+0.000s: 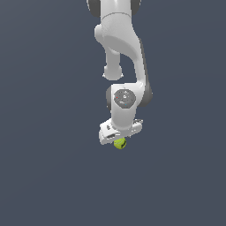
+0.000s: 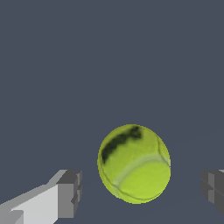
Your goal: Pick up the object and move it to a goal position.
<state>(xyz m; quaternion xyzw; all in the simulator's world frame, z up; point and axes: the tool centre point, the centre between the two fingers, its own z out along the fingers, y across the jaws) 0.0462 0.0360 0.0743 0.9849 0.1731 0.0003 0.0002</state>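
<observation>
The object is a small yellow-green ball point(image 1: 120, 143) with a dark curved mark, sitting on the dark grey floor directly under the white gripper point(image 1: 118, 140). In the wrist view the ball point(image 2: 134, 163) lies between the two grey fingertips point(image 2: 70, 194), with a gap on each side. The gripper point(image 2: 140, 192) is open and does not touch the ball. The arm's hand hides the upper part of the ball in the exterior view.
The white Panda arm point(image 1: 121, 53) reaches down from the top of the exterior view. The plain dark grey floor point(image 1: 44, 176) lies all around, with no other objects in view.
</observation>
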